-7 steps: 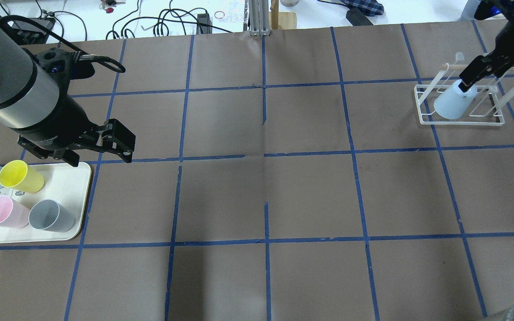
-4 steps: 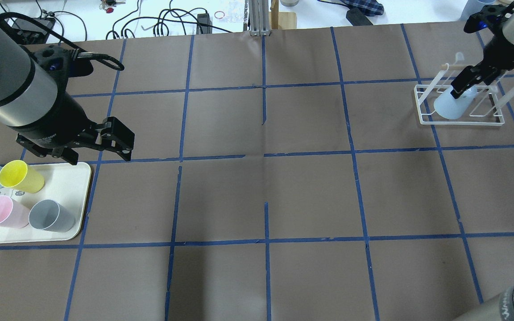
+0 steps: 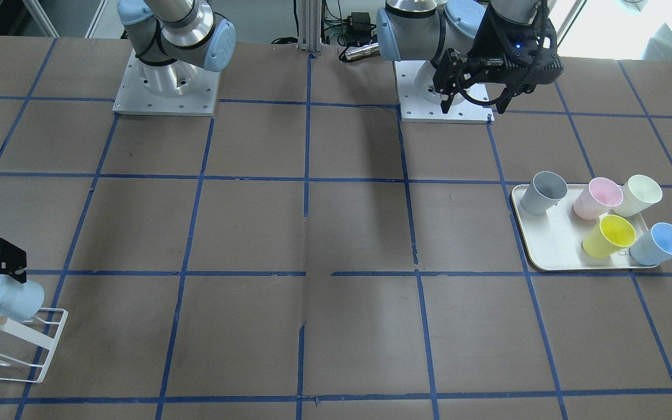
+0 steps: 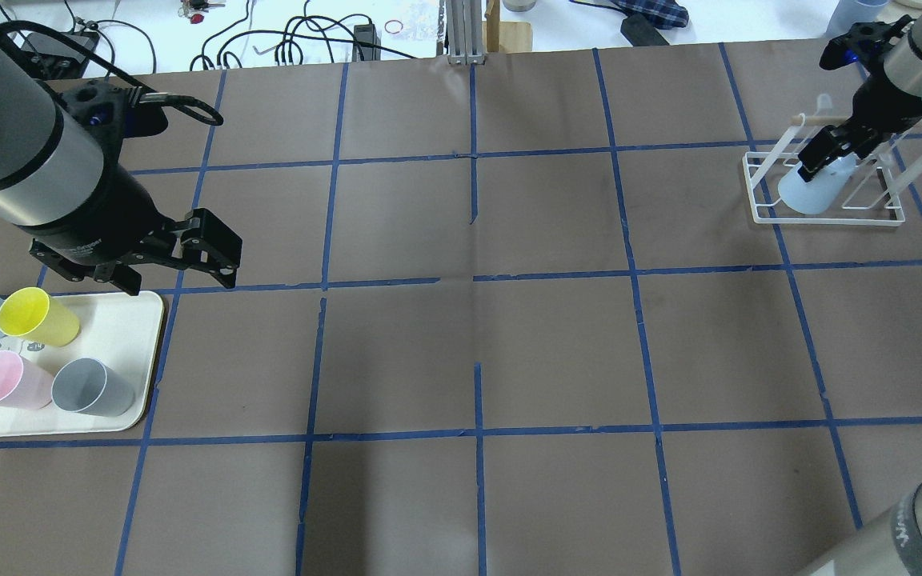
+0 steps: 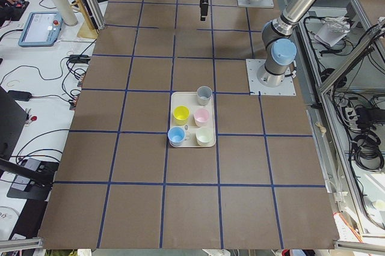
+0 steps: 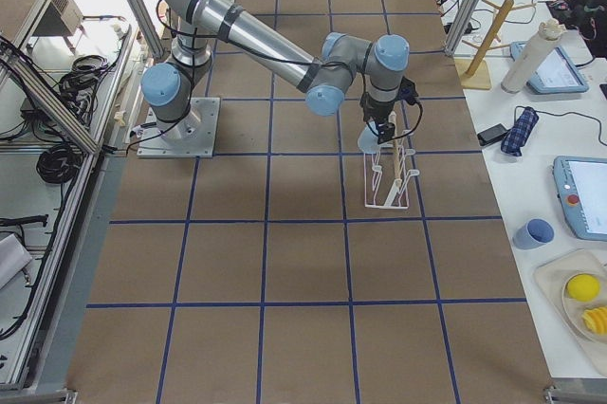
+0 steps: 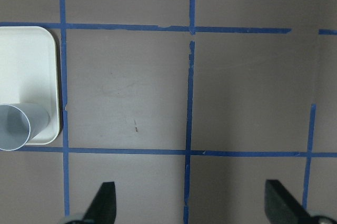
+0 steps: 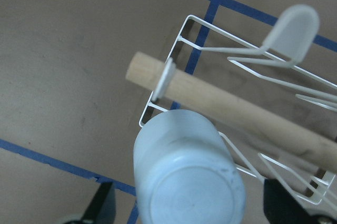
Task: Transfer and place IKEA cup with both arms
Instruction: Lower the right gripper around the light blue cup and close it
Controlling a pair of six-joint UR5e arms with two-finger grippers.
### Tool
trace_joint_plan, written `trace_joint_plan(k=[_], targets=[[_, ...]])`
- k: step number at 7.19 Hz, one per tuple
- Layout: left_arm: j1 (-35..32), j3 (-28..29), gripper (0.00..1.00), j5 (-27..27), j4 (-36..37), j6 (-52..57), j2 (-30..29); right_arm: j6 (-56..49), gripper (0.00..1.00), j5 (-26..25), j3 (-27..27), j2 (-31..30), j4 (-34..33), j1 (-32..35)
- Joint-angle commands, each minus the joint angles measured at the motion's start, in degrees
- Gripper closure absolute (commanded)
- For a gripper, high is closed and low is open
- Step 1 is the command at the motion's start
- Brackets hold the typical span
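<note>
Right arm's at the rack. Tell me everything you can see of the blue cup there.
The IKEA cup is a pale-blue, tapered, handleless tumbler, plastic by its look. It sits upturned and tilted on the white wire rack, close beside its wooden rod, flat base towards the wrist camera. The right gripper straddles the base, jaws open with a gap on each side.

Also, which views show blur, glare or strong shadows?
Right wrist view: the cup, close to the lens, looks slightly soft, and so does the rack hook. Overhead view: the bench is washed out white; soft shadow bands cross the table. Front view: glare at top right.
</note>
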Motion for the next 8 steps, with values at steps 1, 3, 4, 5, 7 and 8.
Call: trace_joint_plan(k=[1,3,4,5,7,8], targets=[[0.08,-0.06,0.00,0.12,0.00,0.00,0.07,0.11,0.00,0.01,0.05,1.48,-1.08,0.07],[-0.01,-0.24,0.00,0.12,0.00,0.00,0.16,0.20,0.01,0.01,0.05,1.66,-1.26,0.16],[-0.01,-0.24,0.00,0.12,0.00,0.00,0.07,0.20,0.17,0.01,-0.04,1.57,-1.26,0.25],[-0.01,-0.24,0.00,0.12,0.00,0.00,0.07,0.28,0.33,0.01,-0.30,1.57,-1.18,0.25],[0.08,-0.24,0.00,0.20,0.00,0.08,0.07,0.28,0.54,0.88,-0.48,1.49,-1.09,0.25],[0.08,-0.24,0.00,0.12,0.00,0.00,0.07,0.28,0.55,1.06,-0.56,0.88,-0.74,0.25]])
